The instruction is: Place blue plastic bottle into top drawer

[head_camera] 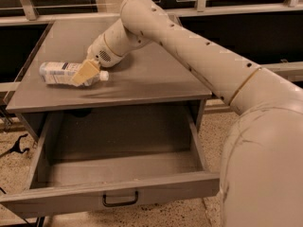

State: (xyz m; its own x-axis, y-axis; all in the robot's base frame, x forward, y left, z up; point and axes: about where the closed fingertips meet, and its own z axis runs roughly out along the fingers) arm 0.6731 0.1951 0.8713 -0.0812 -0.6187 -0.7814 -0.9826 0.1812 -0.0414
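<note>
The blue plastic bottle (64, 73) lies on its side on the left part of the grey cabinet top (142, 74), white cap pointing right. My gripper (85, 73) reaches down from the long cream arm and sits over the bottle's cap end, one tan finger (84, 73) lying across the front of the bottle. The top drawer (113, 171) is pulled out wide below the cabinet top and its inside shows nothing in it. Its front panel carries a small dark bar handle (120, 200).
My cream arm crosses from the lower right to the cabinet top. Dark window panels and a rail run along the back. Speckled floor lies around the cabinet, with black cable or a bracket (16, 143) at the left.
</note>
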